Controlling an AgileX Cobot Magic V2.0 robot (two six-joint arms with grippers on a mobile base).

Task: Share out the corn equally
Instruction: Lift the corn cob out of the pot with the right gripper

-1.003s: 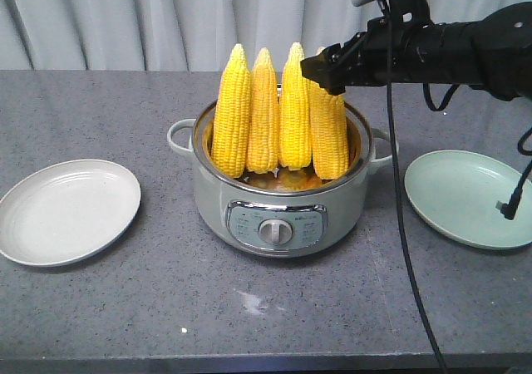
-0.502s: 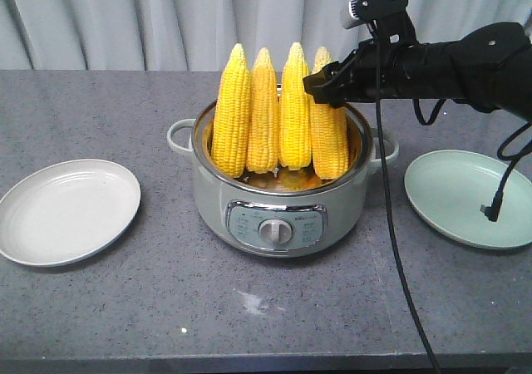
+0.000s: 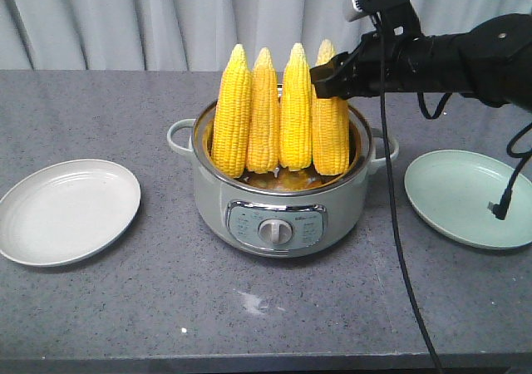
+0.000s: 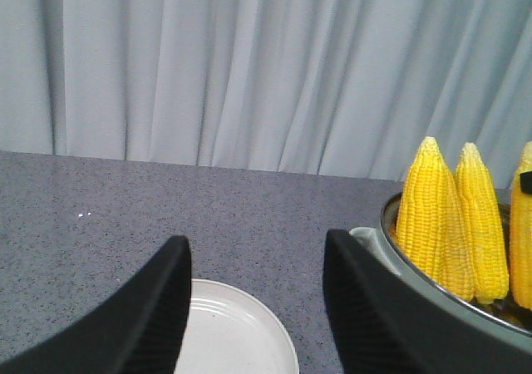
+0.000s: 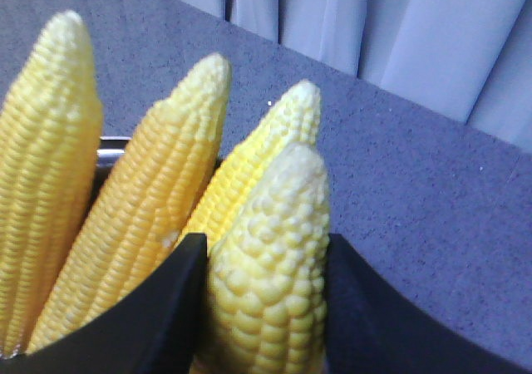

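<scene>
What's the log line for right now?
right gripper: jaws shut on rightmost cob | left gripper: open, facing white plate | pot: four cobs upright

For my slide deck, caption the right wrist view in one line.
Right claw grips one corn cob just below its tip, with three other cobs standing beside it.
</scene>
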